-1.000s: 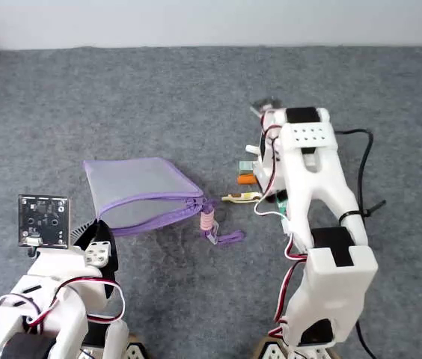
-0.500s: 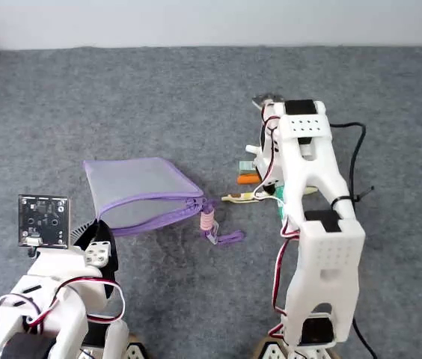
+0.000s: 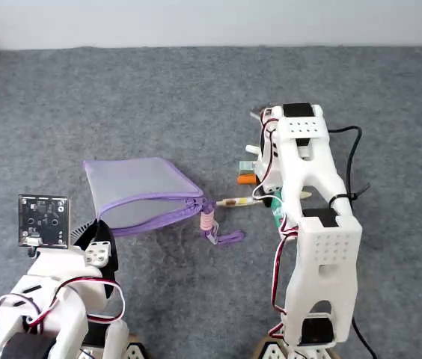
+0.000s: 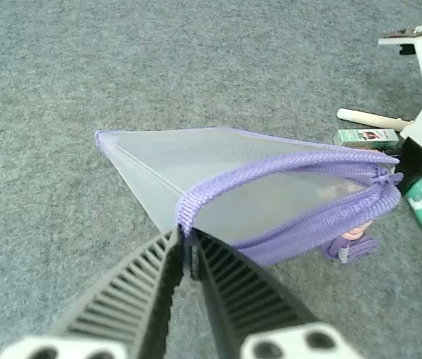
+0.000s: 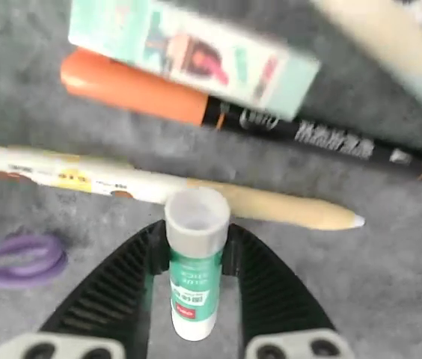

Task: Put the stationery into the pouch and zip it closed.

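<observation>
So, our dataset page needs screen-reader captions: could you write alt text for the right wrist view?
The right gripper grips a green-and-white glue stick over grey carpet. Just beyond lie a cream pen, an orange marker and a mint box, with a purple loop nearby.

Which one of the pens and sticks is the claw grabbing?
The green-and-white glue stick, clamped in the right gripper. The orange marker and the cream pen lie outside the gripper, just beyond it.

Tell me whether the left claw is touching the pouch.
Touching. The left wrist view shows the left claw shut on the purple-edged corner of the pouch.
</observation>
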### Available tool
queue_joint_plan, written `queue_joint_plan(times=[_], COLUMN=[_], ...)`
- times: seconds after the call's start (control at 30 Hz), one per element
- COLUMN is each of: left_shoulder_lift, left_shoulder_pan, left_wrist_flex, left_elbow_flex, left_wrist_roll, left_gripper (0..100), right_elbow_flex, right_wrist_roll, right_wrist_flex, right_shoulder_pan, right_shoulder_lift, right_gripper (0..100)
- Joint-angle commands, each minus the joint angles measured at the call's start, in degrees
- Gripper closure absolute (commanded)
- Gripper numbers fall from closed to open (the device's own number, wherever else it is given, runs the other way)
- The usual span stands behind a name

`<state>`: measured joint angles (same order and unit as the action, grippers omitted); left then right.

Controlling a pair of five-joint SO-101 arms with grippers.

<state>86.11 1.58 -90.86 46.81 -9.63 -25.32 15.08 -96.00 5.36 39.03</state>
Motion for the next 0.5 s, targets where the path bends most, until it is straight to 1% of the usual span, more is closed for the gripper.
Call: queue_joint_plan(times=[0.0, 0.07, 0.2, 0.47], left_shoulder_lift=[-1.0, -1.0, -1.0, -1.0], left_shoulder_pan=[0.3, 0.3, 0.3, 0.3], left_wrist_flex=[1.0, 1.0, 1.0, 1.0], left_elbow_flex=[-0.4, -0.4, -0.4, -0.7], left_wrist_roll=[-0.4, -0.4, -0.4, -0.4], left_gripper=[99, 99, 99, 99], right_elbow_flex=[-2.0, -1.8, 1.2, 19.0], right_wrist_roll=[0.7, 0.7, 0.7, 0.4], right_wrist_flex=[-4.4, -6.6, -7.0, -7.0], right_shoulder_pan=[-0.1, 0.0, -0.2, 2.1], right_shoulder_lift=[-8.4, -12.6, -23.1, -46.9], right_gripper=[99.0, 99.0, 99.0, 99.0])
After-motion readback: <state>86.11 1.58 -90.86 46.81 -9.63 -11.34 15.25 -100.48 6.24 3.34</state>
